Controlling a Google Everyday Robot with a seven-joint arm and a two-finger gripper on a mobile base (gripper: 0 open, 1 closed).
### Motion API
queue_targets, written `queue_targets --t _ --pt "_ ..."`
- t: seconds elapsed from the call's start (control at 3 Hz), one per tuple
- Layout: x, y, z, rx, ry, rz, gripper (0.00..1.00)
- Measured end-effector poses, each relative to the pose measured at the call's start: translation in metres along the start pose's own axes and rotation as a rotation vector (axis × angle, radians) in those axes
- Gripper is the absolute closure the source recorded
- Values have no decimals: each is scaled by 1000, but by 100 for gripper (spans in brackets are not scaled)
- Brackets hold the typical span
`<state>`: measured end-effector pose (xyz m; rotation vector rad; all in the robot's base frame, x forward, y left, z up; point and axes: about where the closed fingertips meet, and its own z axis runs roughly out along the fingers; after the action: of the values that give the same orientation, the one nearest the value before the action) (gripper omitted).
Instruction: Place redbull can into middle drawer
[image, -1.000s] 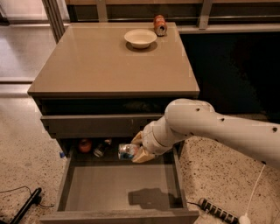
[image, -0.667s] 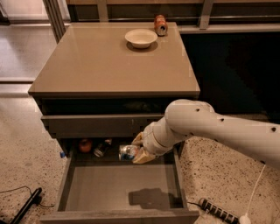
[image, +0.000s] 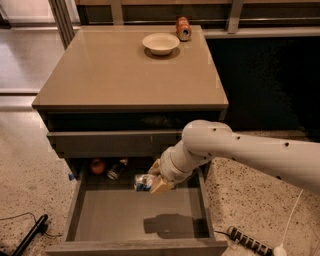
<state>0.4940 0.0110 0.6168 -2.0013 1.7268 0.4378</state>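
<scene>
No lettering, brand or number can be read anywhere, not even on the redbull can (image: 142, 182) clasped in the claw (image: 153, 184), which hangs above the open middle drawer (image: 125, 216), towards its back.

One white arm (image: 250, 152), entering from the right and rising slightly leftward to a bent wrist (image: 175, 165); pincer (image: 152, 184) at low centre of view, pale fingers (image: 161, 186) apparently closed around the redbull can (image: 141, 182), held aloft.

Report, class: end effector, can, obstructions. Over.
Arm's end effector shut on redbull can, over open middle drawer. Red item and dark item at drawer's back, none beneath can.
</scene>
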Motion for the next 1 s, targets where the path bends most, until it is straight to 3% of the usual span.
queue_targets --t 0.33,1.0 --pt "0 0 2 -4 -3 0 100" --pt "19 -28 64 -68 -58 45 100"
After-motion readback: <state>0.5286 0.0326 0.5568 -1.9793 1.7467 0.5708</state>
